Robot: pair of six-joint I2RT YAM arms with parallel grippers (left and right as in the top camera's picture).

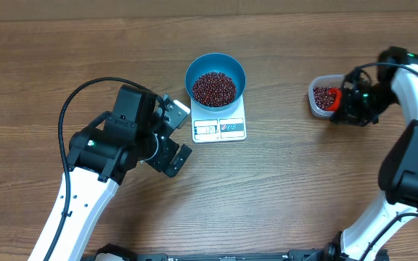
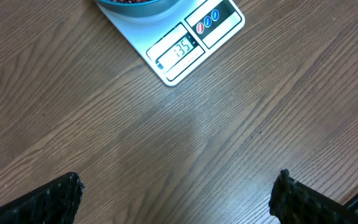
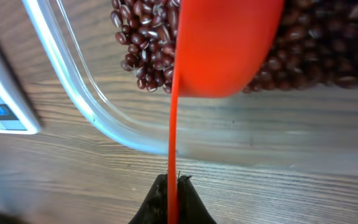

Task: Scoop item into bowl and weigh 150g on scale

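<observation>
Dark red-brown beans [image 1: 213,88] are sitting heaped in the blue bowl [image 1: 189,76], which is resting on the white scale [image 1: 219,128] at the far middle of the wooden surface [image 1: 289,188]. The scale's display [image 2: 180,49] is showing what looks like 135, though the digits are small and angled, so the weighing is judged to be running a little short of target. Well to the right, more beans are lying in a clear tub [image 1: 313,101]. There the right pincer [image 3: 173,198] is clamping tight on the thin handle of a red scoop [image 3: 222,43], with the scoop's cup lying over the grains. The left pincer [image 1: 183,132] is hanging wide apart and empty just left of the scale, gripping nothing. The step in hand is judged to be the loading of another scoopful at the tub. The next move is calling for a small load only. It needs carrying level leftward to the bowl and tipping in gently, with the display being watched so the reading is not overshooting.
</observation>
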